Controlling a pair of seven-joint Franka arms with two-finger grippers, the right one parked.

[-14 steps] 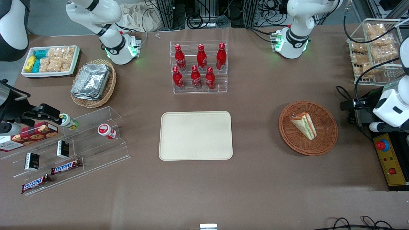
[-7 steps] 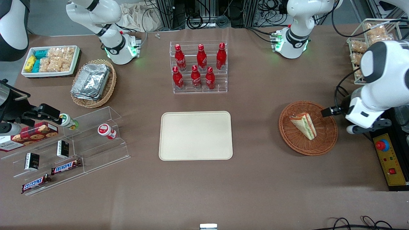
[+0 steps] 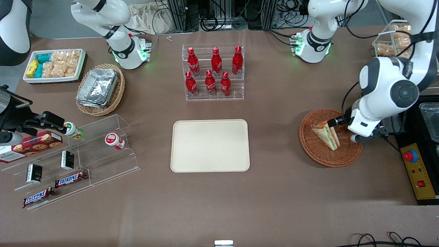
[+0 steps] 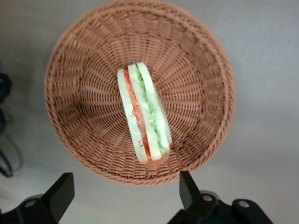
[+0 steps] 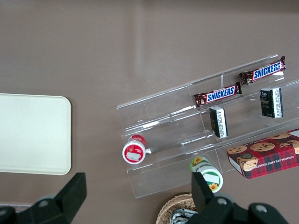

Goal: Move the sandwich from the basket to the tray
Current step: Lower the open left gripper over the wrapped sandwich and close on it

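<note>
my fingers: spread wide, holding nothing, above the round reddish-brown wicker basket
triangular clear-wrapped sandwich: lying in basket

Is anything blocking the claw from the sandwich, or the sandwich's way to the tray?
Nothing visible. The claw is open above the basket, with the sandwich lying uncovered and alone inside it. Between basket and tray there is only bare table; the bottle rack stands farther from the front camera, off that line.

The sandwich lies in the basket, beside the tray; the hand hovers above, fingers spread.
</note>
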